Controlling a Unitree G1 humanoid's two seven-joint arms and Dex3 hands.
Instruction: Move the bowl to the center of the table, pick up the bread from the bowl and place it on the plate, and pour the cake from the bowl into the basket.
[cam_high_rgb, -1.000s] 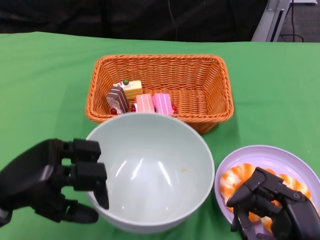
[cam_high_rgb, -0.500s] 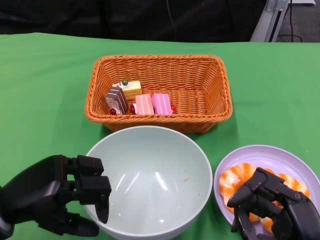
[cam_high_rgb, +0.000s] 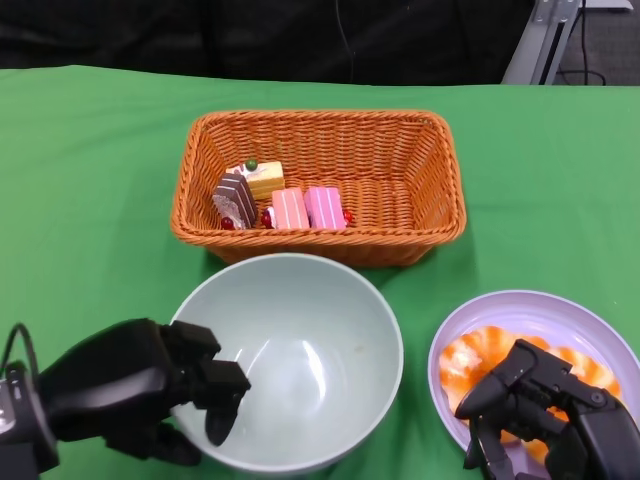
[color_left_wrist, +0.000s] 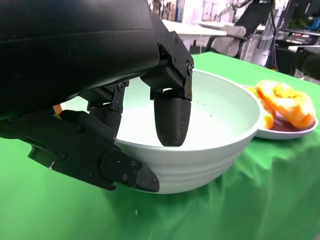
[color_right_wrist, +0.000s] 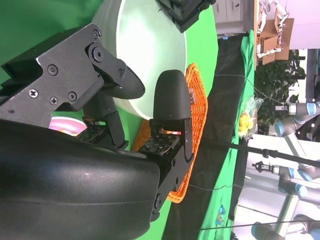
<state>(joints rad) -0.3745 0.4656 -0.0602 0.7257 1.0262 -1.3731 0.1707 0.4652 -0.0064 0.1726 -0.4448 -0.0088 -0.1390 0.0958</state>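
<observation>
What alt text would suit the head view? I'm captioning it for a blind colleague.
The robot's left hand grips the near left rim of an empty pale green bowl on a green table. Behind the bowl, a wicker basket holds cake pieces. At lower right, the right hand hovers over a lavender plate of bread.

The head camera looked steeply down on the desk (cam_high_rgb: 90, 150) from its near edge. Each wrist camera sat close behind its own fingers, and all three shared the bowl (cam_high_rgb: 330, 340) (color_right_wrist: 145, 55) (color_left_wrist: 220, 125).
</observation>
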